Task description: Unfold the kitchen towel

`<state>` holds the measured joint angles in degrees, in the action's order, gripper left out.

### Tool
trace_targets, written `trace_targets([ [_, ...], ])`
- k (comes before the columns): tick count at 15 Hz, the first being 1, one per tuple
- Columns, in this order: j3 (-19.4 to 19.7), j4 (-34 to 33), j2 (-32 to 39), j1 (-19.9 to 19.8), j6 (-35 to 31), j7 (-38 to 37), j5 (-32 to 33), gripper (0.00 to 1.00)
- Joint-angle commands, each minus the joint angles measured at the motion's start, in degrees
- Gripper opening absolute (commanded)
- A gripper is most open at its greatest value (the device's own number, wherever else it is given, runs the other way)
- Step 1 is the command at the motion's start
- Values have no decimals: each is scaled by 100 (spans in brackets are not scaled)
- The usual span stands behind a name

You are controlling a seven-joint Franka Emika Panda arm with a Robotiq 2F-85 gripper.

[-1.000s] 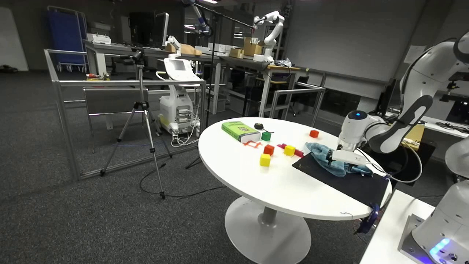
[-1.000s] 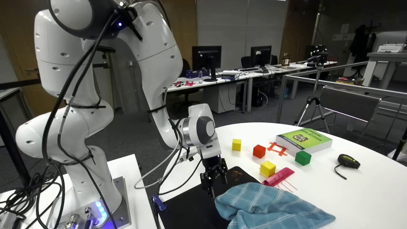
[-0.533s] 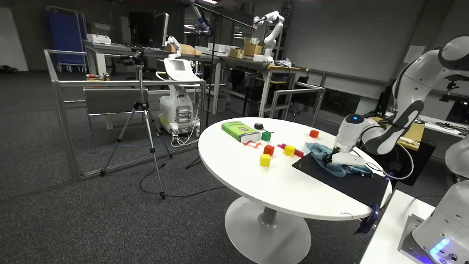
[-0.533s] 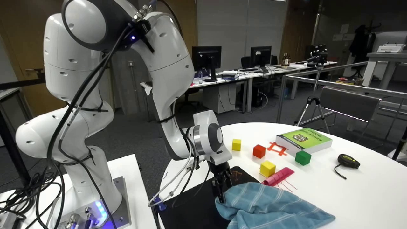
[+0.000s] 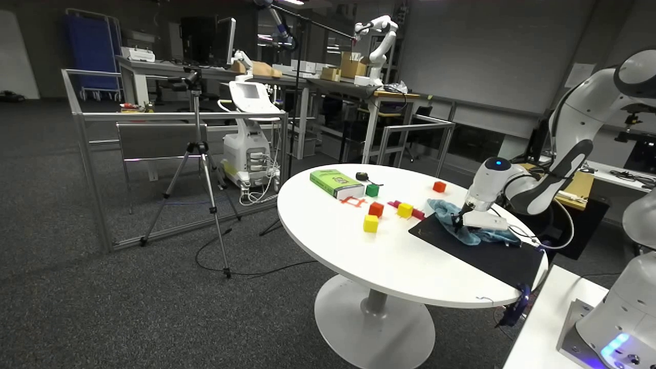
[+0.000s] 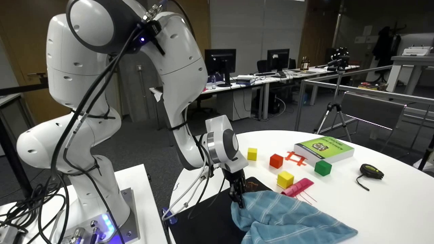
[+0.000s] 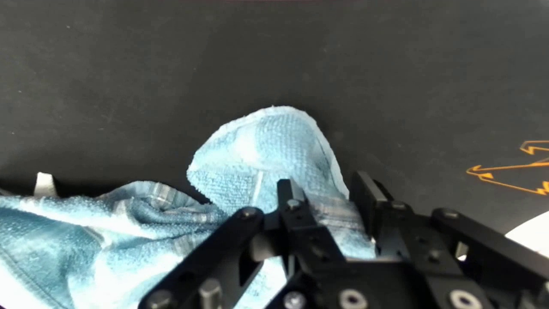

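The kitchen towel (image 6: pixel 288 220), teal-blue with pale stripes, lies crumpled and folded, partly on the black mat and partly over the white table. In the wrist view a rounded towel corner (image 7: pixel 274 141) points up across the mat. My gripper (image 7: pixel 326 184) is down at the towel's edge, its fingers part-way apart with a strip of cloth between them. Whether both fingers press on that cloth cannot be told. In an exterior view the gripper (image 6: pixel 238 200) points down at the towel's mat-side end, and in an exterior view the arm partly covers the towel (image 5: pixel 446 210).
Under the towel is the black mat (image 5: pixel 492 261). Beyond it on the round table (image 5: pixel 333 241) are a yellow cube (image 6: pixel 285 179), a red cube (image 6: pixel 276 161), a green cube (image 6: pixel 323 168), a pink piece (image 6: pixel 297 188), a green book (image 6: pixel 323 149) and a tape measure (image 6: pixel 372 171).
My gripper has come down from over the mat to the towel's edge, and its fingers have drawn closer together. The towel's end beside the gripper has shifted and risen slightly.
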<state>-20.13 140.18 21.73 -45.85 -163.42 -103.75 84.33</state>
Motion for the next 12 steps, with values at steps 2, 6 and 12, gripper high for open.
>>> trace_targets([
  [2, -309, 844, -1302, -242, -631, 493, -737, 1],
  [6, -158, 1580, -2109, 127, -1052, 1918, -2606, 1],
  [12, 1078, 1536, -2854, 2042, 93, 4306, -5553, 1],
])
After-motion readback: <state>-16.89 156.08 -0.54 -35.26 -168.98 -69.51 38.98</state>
